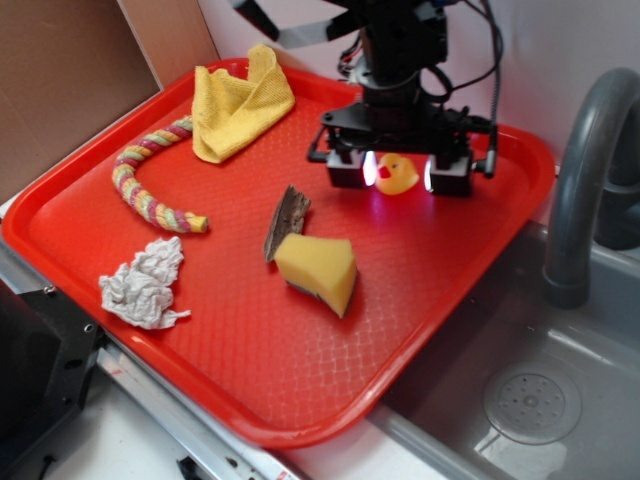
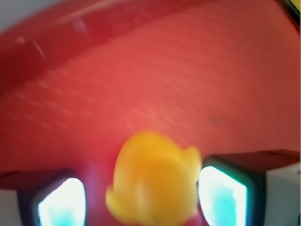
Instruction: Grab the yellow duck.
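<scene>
The red tray (image 1: 250,340) carries everything here, and its raised far rim lies just behind the gripper (image 1: 398,172), so there is little room to back away in that direction; the open tray floor in front of the gripper gives far more freedom, and straight up is clear. Off to the gripper's front sit the yellow sponge wedge (image 1: 318,270) and the dark bark strip (image 1: 287,221), near but apart from it, while the yellow cloth (image 1: 238,102), the twisted rope (image 1: 150,187) and the crumpled paper (image 1: 144,284) lie well apart. The gripper stands low over the tray with its jaws spread, one finger on each side of the yellow duck (image 1: 397,174), a placement that looks meant for closing on it. In the wrist view the duck (image 2: 153,181) sits between the pads (image 2: 63,202), seemingly nearer one than the other, with a gap on at least one side, so nothing is clamped yet.
</scene>
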Controlling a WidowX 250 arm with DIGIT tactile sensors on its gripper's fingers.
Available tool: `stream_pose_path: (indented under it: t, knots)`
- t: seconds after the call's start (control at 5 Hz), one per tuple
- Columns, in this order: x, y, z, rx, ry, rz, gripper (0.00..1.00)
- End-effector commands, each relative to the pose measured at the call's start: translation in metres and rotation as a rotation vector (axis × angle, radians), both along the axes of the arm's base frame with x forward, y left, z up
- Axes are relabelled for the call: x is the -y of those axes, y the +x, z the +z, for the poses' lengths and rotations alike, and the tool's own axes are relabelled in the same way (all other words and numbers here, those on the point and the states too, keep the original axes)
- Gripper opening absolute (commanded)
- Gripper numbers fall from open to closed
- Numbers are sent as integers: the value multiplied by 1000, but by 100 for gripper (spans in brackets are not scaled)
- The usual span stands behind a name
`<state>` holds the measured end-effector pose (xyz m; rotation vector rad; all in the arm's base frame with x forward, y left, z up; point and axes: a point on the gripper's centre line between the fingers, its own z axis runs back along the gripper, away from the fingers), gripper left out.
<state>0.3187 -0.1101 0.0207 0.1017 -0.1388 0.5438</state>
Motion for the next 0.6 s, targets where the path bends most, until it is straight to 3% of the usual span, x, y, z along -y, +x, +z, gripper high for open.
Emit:
stream_pose_path:
  t: [0.0, 0.2, 0.4]
  knots:
    - [-5, 2, 0, 33, 8, 30, 0]
    - [-8, -4, 6, 27, -8, 21, 0]
    - [-14, -15, 46, 10, -97, -26, 0]
